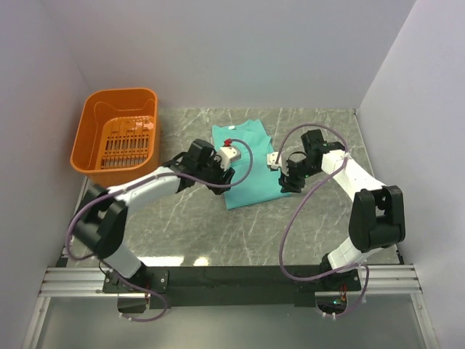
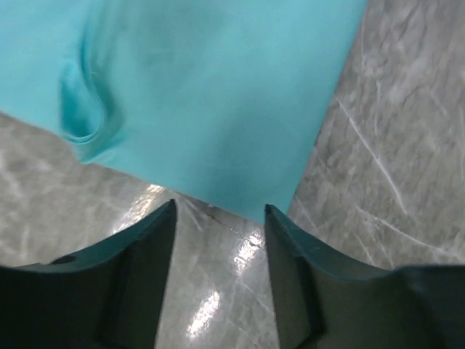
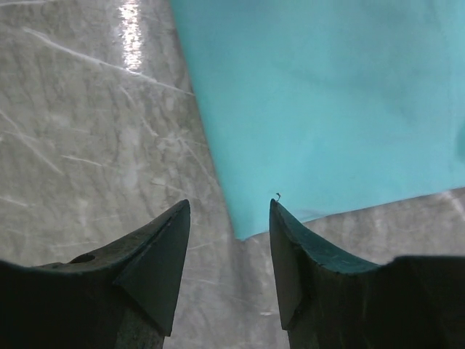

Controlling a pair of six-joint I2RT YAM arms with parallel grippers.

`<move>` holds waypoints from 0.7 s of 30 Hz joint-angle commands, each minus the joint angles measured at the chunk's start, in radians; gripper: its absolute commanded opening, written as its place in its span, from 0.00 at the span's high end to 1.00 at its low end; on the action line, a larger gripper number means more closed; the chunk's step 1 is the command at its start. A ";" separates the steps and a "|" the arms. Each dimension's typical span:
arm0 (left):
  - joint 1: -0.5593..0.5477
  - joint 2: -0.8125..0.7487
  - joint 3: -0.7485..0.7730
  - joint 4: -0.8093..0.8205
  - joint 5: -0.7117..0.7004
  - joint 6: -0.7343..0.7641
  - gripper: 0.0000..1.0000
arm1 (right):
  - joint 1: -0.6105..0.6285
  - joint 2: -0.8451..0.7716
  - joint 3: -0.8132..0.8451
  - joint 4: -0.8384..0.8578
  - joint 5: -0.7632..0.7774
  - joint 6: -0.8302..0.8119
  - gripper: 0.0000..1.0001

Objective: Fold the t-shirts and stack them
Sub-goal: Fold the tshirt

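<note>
T-shirt (image 1: 258, 185) was thin teal cloth, matt. Table top (image 1: 218, 233) looked grey-veined stone, polished, threw glare. Basket (image 1: 91, 138) was smooth orange plastic.

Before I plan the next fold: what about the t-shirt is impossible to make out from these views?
- Left wrist: only one corner of the t-shirt shows beyond the left claw; frame edges cut off the rest.
- Right wrist: likewise, one corner beyond the right claw.
- Top view: both arms cover parts of its side edges.
- Neck label: too small to read in any view.
</note>
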State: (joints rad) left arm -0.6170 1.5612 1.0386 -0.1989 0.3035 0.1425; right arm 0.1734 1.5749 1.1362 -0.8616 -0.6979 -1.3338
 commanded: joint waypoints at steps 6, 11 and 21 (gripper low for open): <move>0.000 0.203 0.153 0.018 0.071 0.006 0.50 | -0.002 -0.012 -0.010 0.050 -0.045 -0.103 0.50; 0.014 0.278 0.208 -0.014 0.031 0.035 0.45 | 0.006 -0.003 -0.041 0.050 -0.011 -0.134 0.49; 0.097 0.462 0.403 -0.054 -0.158 -0.084 0.45 | 0.008 -0.035 -0.081 0.116 -0.012 -0.087 0.50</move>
State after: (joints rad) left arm -0.5461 2.0228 1.4010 -0.2375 0.2123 0.1028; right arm 0.1741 1.5730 1.0698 -0.7887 -0.7021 -1.4296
